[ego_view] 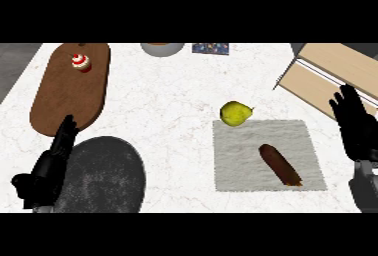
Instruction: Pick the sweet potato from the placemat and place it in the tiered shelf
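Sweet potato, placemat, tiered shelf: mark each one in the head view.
Sweet potato [279, 164]: head view, middle of its brown body.
Placemat [240, 150]: head view, bare grey cloth left of the sweet potato.
Tiered shelf [339, 60]: head view, its upper wooden board.

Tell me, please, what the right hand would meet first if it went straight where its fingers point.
Probably the tiered shelf: the right hand points at its lower board, with nothing between, though depth is unclear.

Brown sweet potato [280, 165] lies diagonally on grey placemat [244, 140].
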Robot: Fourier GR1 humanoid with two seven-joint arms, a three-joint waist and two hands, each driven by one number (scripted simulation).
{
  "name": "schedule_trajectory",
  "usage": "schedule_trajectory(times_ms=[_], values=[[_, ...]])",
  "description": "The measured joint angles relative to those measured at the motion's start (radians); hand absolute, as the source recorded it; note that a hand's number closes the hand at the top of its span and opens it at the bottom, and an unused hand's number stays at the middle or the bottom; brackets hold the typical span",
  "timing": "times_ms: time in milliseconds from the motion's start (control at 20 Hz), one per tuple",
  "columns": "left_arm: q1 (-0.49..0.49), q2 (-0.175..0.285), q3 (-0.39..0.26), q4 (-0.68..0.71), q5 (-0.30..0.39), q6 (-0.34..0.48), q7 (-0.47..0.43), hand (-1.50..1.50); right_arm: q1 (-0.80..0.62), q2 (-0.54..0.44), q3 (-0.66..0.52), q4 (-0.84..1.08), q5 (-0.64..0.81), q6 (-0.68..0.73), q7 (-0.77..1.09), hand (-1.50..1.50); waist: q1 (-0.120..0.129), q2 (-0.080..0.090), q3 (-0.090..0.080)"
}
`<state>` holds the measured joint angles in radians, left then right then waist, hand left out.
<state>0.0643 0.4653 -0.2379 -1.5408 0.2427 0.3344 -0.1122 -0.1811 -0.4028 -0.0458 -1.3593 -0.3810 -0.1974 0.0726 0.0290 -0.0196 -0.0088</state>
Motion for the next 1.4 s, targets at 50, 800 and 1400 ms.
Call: schedule_trajectory(times_ms=[50, 800, 1400], values=[[-0.001, 0.007, 0.014, -0.001, 0.007, -0.007, 0.007, 0.00, 0.007, 0.000, 0.017, -0.016, 0.020, 0.005, -0.015, 1.50, -0.007, 0.004, 0.004], [0.016, 0.071, 0.087, 0.088, 0.109, -0.111, 0.104, 0.00, 0.081, 0.028, 0.504, -0.178, 0.930, -0.429, -0.193, -1.50, -0.038, 0.011, 0.004], [0.017, 0.097, 0.139, 0.117, 0.140, -0.141, 0.124, 0.00, 0.306, 0.130, 0.558, -0.252, 1.729, -0.406, 0.257, -1.50, -0.085, 0.001, 0.001]])
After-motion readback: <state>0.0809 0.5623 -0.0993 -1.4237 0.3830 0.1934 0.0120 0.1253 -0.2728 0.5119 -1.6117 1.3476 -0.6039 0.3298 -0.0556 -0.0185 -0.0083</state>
